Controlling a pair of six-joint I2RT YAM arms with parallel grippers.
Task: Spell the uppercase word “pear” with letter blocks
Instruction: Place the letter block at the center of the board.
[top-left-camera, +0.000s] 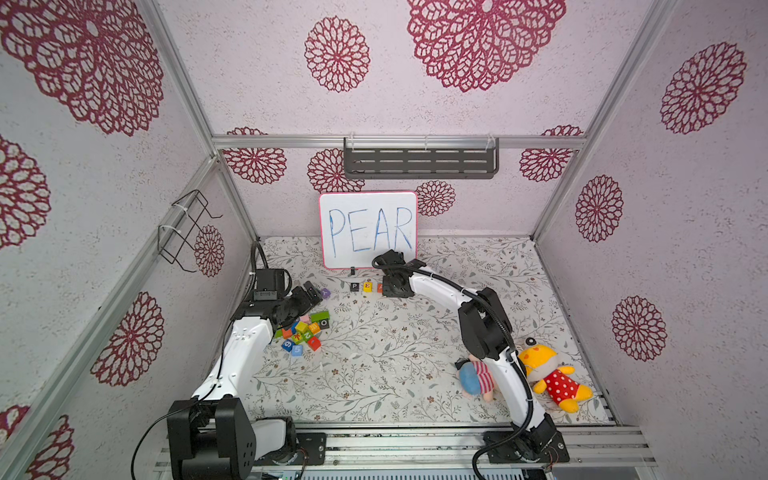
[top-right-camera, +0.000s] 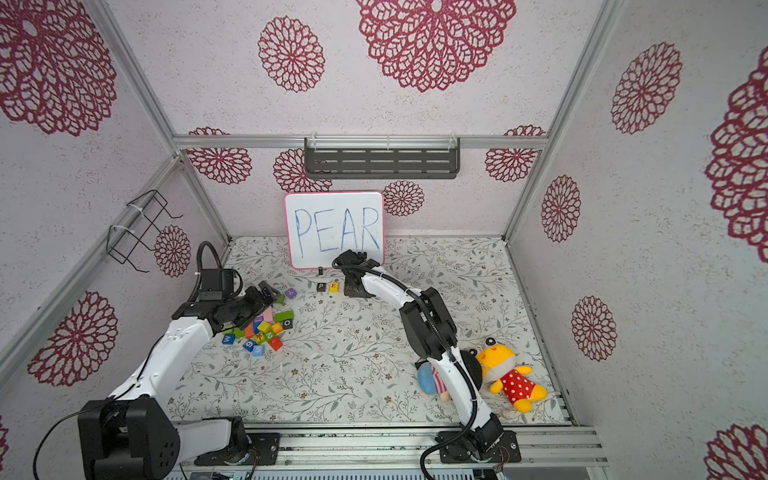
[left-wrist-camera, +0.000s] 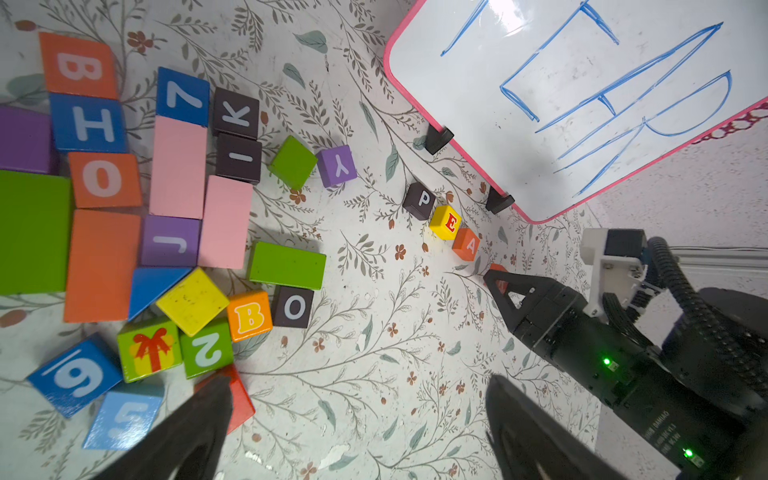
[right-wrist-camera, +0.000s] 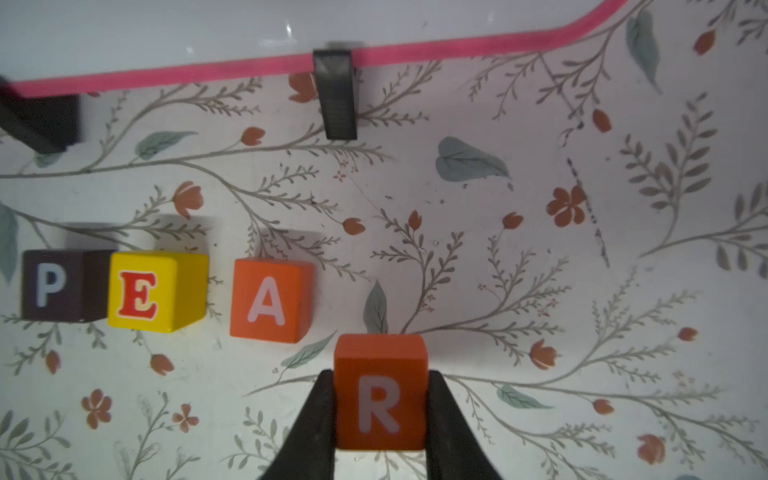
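Jaws on your right gripper (right-wrist-camera: 381, 376) are clenched on the R block (right-wrist-camera: 380, 415), just beside the A block (right-wrist-camera: 270, 299) near the worktop's (right-wrist-camera: 498, 291) far edge, where the P block (right-wrist-camera: 54, 286) and E block (right-wrist-camera: 153, 291) line up, so only placing R remains, while your left gripper (left-wrist-camera: 357, 380) gapes released and empty.

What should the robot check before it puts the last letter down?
1. R block gripped in the right hand: ok.
2. P block, E block, A block in order: ok.
3. Table spot after A bare: ok.
4. R reads the same way up as the others: ok.
5. R resting on the table: cannot tell.
6. Left hand open, away from the row: ok.
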